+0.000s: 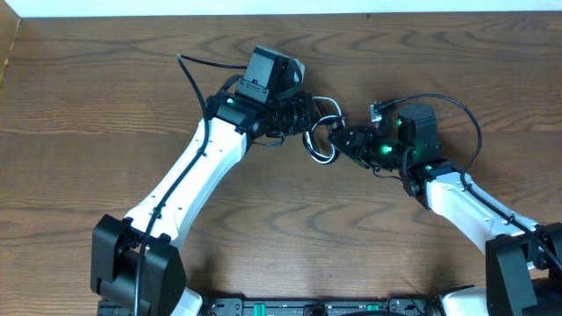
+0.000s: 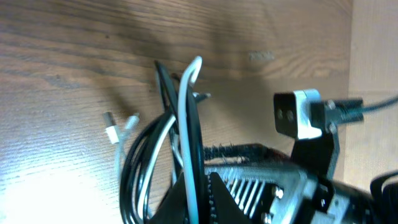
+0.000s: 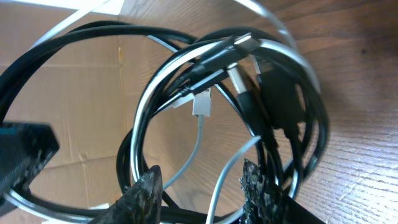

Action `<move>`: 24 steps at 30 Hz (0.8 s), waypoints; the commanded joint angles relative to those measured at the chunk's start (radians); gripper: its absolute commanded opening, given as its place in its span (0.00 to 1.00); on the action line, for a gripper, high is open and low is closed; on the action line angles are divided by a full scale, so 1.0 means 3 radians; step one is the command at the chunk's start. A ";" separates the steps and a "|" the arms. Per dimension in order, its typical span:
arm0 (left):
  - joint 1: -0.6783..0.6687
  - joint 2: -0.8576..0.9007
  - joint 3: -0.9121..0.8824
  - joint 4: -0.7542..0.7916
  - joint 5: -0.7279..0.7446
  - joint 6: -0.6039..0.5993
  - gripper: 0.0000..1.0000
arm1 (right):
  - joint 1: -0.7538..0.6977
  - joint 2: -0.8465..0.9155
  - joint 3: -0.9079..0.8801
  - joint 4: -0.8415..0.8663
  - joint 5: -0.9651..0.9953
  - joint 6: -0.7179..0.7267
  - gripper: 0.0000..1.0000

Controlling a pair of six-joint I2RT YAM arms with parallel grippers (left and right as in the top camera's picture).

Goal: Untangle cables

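Note:
The black cable point(image 1: 309, 143) and the white cable point(image 1: 327, 120) form one tangled coil held off the table between my two grippers at centre back. My left gripper point(image 1: 306, 111) is shut on a black and a white strand together; its wrist view shows the white cable point(image 2: 186, 106) and black loops point(image 2: 132, 171) rising from the jaws point(image 2: 199, 199). My right gripper point(image 1: 344, 139) is open. Its fingers point(image 3: 202, 190) are spread, with black loops point(image 3: 186, 46) and white strands point(image 3: 199, 134) hanging between and around them. Several plug ends point(image 3: 239, 56) cluster at the coil's top.
The wooden table point(image 1: 105, 96) ends at a pale strip point(image 1: 263, 7) along the back. Two white plug ends point(image 2: 115, 127) hang loose at the left of the left wrist view. The right arm's head point(image 2: 305, 118) sits close to the left gripper.

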 commanded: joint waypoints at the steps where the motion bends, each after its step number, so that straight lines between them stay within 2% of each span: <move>1: 0.0006 0.0009 0.0025 0.0019 -0.0145 -0.0333 0.07 | 0.0027 0.0028 0.0028 0.0006 -0.0108 -0.0212 0.40; 5: 0.0006 0.0033 0.0024 0.0017 -0.0144 -0.0493 0.08 | 0.0032 0.0029 0.0027 0.0006 -0.0106 -0.0226 0.41; 9: 0.0001 0.0033 0.0024 0.0017 -0.0148 -0.0633 0.08 | 0.0055 0.0029 0.0027 0.0013 -0.0174 -0.0614 0.45; 11: 0.0001 0.0033 0.0024 0.0015 -0.0209 -0.0900 0.07 | 0.0055 0.0029 0.0027 0.0011 -0.0304 -0.0921 0.47; 12: 0.0001 0.0033 0.0024 0.0013 -0.0336 -0.1261 0.07 | 0.0042 0.0028 0.0028 0.0050 -0.0514 -0.1203 0.48; 14: 0.0001 0.0033 0.0024 -0.0017 -0.0495 -0.1750 0.07 | 0.0024 0.0028 0.0028 0.0217 -0.0816 -0.1461 0.50; 17: 0.0001 0.0033 0.0024 -0.0047 -0.0509 -0.2262 0.08 | 0.0017 0.0028 0.0028 0.0635 -0.1152 -0.1546 0.55; 20: 0.0001 0.0033 0.0024 -0.0052 -0.0507 -0.2326 0.08 | 0.0032 0.0028 0.0028 0.0879 -0.1216 -0.1548 0.60; 24: 0.0000 0.0033 0.0024 -0.0086 -0.0506 -0.2326 0.07 | 0.0090 0.0029 0.0028 0.0874 -0.1157 -0.1648 0.60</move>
